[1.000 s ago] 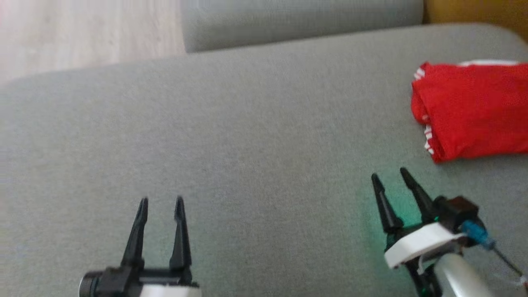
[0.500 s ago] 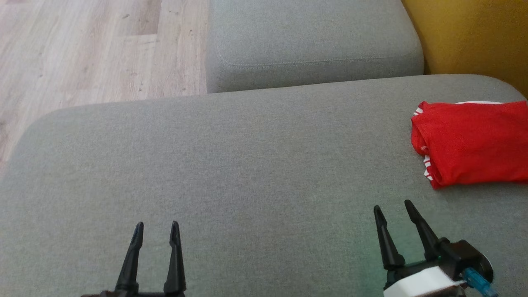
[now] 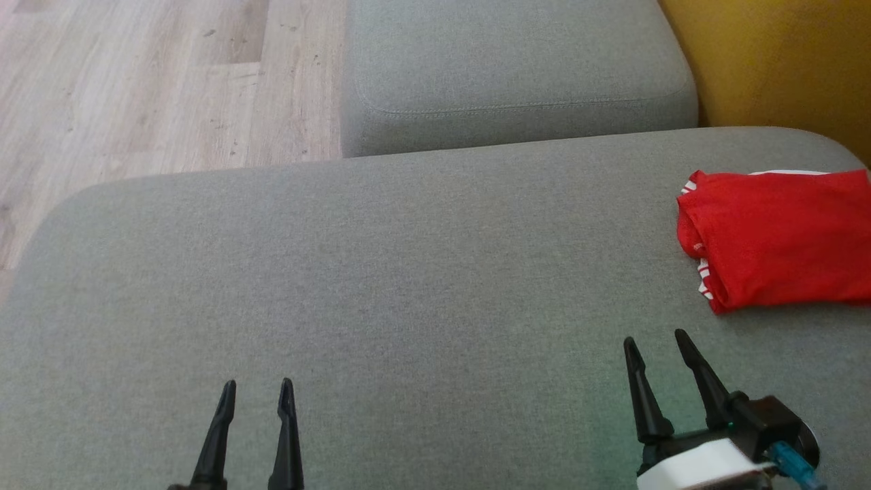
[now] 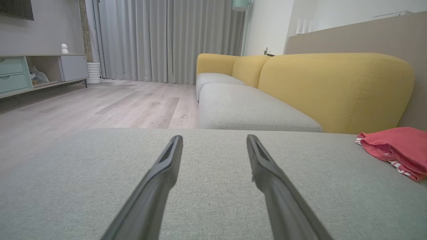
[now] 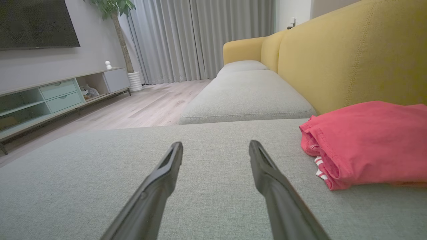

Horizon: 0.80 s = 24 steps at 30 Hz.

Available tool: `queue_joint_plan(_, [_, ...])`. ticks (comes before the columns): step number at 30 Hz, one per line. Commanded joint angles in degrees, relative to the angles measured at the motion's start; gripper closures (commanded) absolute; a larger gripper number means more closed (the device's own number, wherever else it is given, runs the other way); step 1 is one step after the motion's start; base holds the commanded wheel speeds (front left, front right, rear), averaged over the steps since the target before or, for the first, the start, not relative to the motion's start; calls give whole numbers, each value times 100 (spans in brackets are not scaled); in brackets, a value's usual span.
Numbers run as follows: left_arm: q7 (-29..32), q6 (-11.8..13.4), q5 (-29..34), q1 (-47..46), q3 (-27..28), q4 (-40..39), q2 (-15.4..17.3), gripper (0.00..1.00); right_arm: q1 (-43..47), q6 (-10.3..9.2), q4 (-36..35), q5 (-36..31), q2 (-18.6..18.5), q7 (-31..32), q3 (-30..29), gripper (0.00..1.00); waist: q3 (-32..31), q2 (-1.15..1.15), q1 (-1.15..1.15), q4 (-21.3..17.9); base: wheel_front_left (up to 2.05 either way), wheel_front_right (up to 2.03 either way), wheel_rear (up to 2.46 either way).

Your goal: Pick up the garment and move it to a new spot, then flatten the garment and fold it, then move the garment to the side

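Red, white-trimmed garment point(image 3: 782, 238) lies folded; left claw point(image 3: 258, 385) and right claw point(image 3: 654, 337) gape wide, empty.

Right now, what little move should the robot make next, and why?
Probably just draw both arms back to rest. The red garment already lies folded at the right side of the sofa cushion, and the left gripper and right gripper both stand open and empty, apart from it.

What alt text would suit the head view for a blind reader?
A folded red garment lies at the right of a grey cushion. The left gripper and right gripper are open and empty near the bottom.
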Motion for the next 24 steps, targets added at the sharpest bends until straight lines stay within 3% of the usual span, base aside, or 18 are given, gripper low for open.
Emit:
queue_joint_plan(1, [-29, -29, 14, -154, 200, -150, -32, 0, -141, -4, -194, 21, -9, -77, 109, 0, 1, 0, 0, -6, 0, 0, 0])
queue_joint_plan(4, [-29, -13, 29, -160, 198, -145, -32, 0, -145, -4, -196, 22, -9, -77, 116, 0, -2, 0, 0, -19, 0, 0, 0])
queue_joint_plan(5, [0, 2, 0, 3, 1, 16, 0, 100, 0, 0, -1, 0, 1, 0, 0, 100, -2, 0, 0, -20, 0, 0, 0])
queue_joint_plan(9, [9, 5, -4, 73, -23, 374, -2, 100, 93, 0, 350, 3, 2, 11, 21, 100, -1, 0, 0, -22, 0, 0, 0])
queue_joint_plan(24, [180, -93, -992, -144, 85, 448, 53, 100, -54, 0, 326, 1023, -57, 178, -50, 100, 42, 0, 0, -13, 0, 0, 0])
